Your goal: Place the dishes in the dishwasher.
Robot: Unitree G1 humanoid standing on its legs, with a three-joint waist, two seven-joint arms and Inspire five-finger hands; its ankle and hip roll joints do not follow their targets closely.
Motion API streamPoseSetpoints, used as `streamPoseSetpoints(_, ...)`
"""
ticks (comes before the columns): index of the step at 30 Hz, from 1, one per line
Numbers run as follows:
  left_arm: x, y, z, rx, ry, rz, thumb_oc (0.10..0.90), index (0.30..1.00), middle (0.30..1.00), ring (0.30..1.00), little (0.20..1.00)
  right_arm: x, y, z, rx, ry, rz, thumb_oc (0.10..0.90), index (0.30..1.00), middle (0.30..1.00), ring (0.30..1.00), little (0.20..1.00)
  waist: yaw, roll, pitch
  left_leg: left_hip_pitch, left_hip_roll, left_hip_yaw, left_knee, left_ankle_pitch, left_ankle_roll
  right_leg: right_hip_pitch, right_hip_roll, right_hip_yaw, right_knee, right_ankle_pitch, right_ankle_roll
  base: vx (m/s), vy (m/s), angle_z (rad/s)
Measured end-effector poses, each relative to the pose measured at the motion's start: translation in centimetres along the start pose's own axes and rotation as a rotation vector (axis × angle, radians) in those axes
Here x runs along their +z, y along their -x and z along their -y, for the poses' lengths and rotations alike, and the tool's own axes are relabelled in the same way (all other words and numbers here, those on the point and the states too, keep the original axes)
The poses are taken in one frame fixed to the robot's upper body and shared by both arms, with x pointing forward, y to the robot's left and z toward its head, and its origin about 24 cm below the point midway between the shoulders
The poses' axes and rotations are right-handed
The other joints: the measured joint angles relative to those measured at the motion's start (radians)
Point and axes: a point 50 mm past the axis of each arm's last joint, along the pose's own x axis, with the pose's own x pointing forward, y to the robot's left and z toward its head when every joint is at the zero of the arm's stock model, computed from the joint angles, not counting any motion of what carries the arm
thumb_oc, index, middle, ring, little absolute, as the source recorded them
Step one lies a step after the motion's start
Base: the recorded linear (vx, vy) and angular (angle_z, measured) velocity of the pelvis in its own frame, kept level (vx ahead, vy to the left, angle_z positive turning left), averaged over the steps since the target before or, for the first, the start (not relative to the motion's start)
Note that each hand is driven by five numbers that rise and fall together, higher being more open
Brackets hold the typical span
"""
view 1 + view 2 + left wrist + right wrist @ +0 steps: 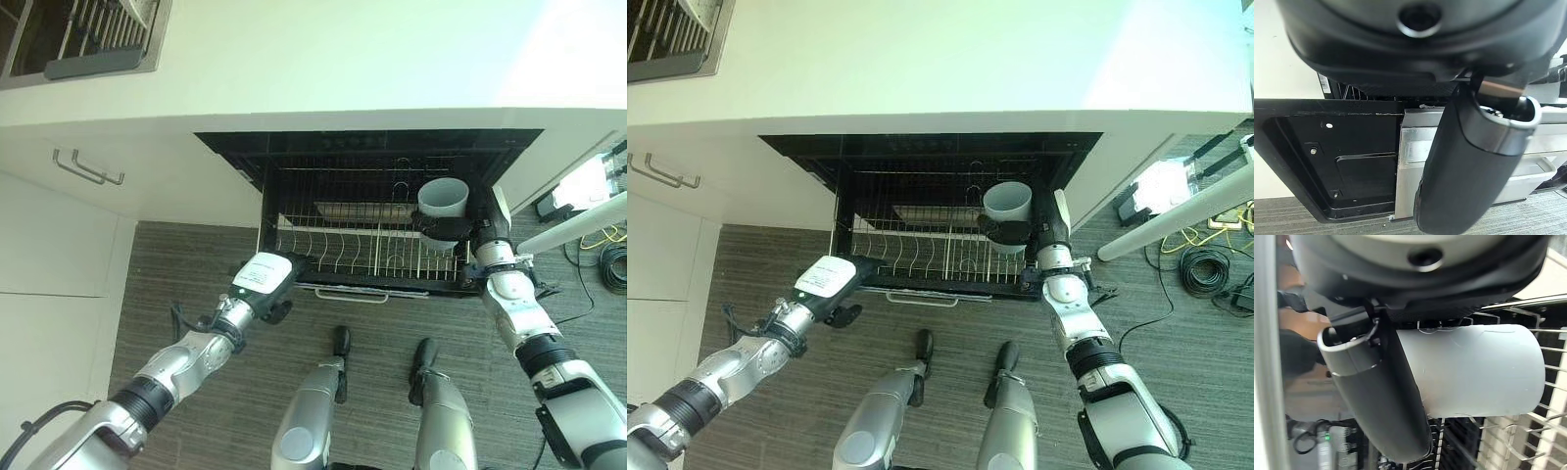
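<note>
Right hand (482, 243) grips pale grey cylindrical cup (443, 199) above pulled-out wire dishwasher rack (362, 253); next, lower it between tines

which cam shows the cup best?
Right wrist view: the grey cup is seen from close up, the right hand curled round it over the wire rack. Both eye views show it small, open mouth up; left wrist view shows only part of it, at the right edge.

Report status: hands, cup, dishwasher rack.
Right robot hand shut on grey cup, over the rack's right end. Left robot hand at pulled-out rack, front left corner; fingers unclear. Rack tines bare, nothing blocking.
</note>
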Motion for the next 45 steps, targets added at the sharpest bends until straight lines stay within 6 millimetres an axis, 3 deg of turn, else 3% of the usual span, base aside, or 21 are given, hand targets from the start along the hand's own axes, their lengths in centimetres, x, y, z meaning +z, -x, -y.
streamPoseSetpoints(6, 0.1, 0.1, 0.0, 0.008, 0.003, 0.0, 0.8, 0.9, 0.9, 0.9, 0.9, 1.0, 0.2, -1.3, 0.022, 0.034, 0.081, 0.8, 0.9, 0.9, 0.9, 0.9, 0.007, 0.0, 0.0, -0.004, 0.0, 0.002, 0.0, 0.0, 0.0, -0.009, -0.001, 0.004, 0.001, 0.001, -0.001, 0.0, 0.03, -0.01)
streamPoseSetpoints(14, 0.1, 0.2, 0.2, 0.012, 0.016, -0.009, 0.8, 0.9, 0.9, 0.9, 0.9, 0.9, 0.6, -1.6, -0.004, 0.171, 0.125, 0.8, 0.9, 0.9, 0.9, 0.9, 0.007, 0.0, 0.0, -0.004, 0.001, 0.017, -0.003, 0.0, 0.0, -0.018, 0.001, 0.018, 0.001, 0.002, 0.001, 0.01, 0.013, -0.04)
streamPoseSetpoints(26, -0.2, 0.6, 0.3, 0.012, 0.025, -0.038, 0.8, 0.9, 0.9, 0.9, 0.9, 2.0, 1.2, -1.8, -0.055, 0.207, 0.234, 0.8, 0.9, 0.9, 0.9, 0.9, -0.017, 0.0, 0.0, -0.004, 0.001, 0.023, -0.004, 0.0, 0.0, -0.025, 0.003, 0.027, 0.004, 0.005, 0.001, 0.0, 0.005, -0.01)
streamPoseSetpoints(34, -0.1, 0.6, 0.2, 0.016, 0.029, -0.039, 0.8, 0.9, 0.9, 0.9, 0.9, -0.3, 2.2, -1.5, -0.037, 0.254, 0.118, 0.8, 0.9, 0.9, 0.9, 0.9, -0.019, 0.0, 0.0, -0.004, 0.003, 0.023, -0.004, 0.0, 0.0, -0.025, 0.009, 0.027, 0.004, 0.006, 0.0, 0.0, -0.008, 0.0)
streamPoseSetpoints(36, -0.4, 0.7, 0.2, 0.017, 0.051, -0.061, 0.8, 0.9, 0.9, 0.9, 0.9, -1.3, 2.3, -1.0, -0.006, 0.251, -0.002, 0.8, 0.9, 0.9, 0.9, 0.9, -0.02, -0.001, 0.0, -0.01, 0.005, 0.022, -0.002, 0.001, -0.001, -0.028, 0.011, 0.026, 0.005, 0.006, -0.001, 0.01, -0.069, 0.01)
streamPoseSetpoints(45, -0.7, 0.7, 0.2, 0.013, 0.044, -0.071, 0.8, 0.9, 0.9, 0.9, 0.9, -1.7, 1.1, -0.3, -0.004, 0.12, -0.136, 0.8, 0.9, 0.9, 0.9, 0.9, -0.019, -0.003, 0.001, -0.002, 0.008, 0.021, 0.002, 0.003, -0.001, -0.018, 0.012, 0.022, 0.008, 0.009, -0.004, 0.0, -0.026, 0.0)
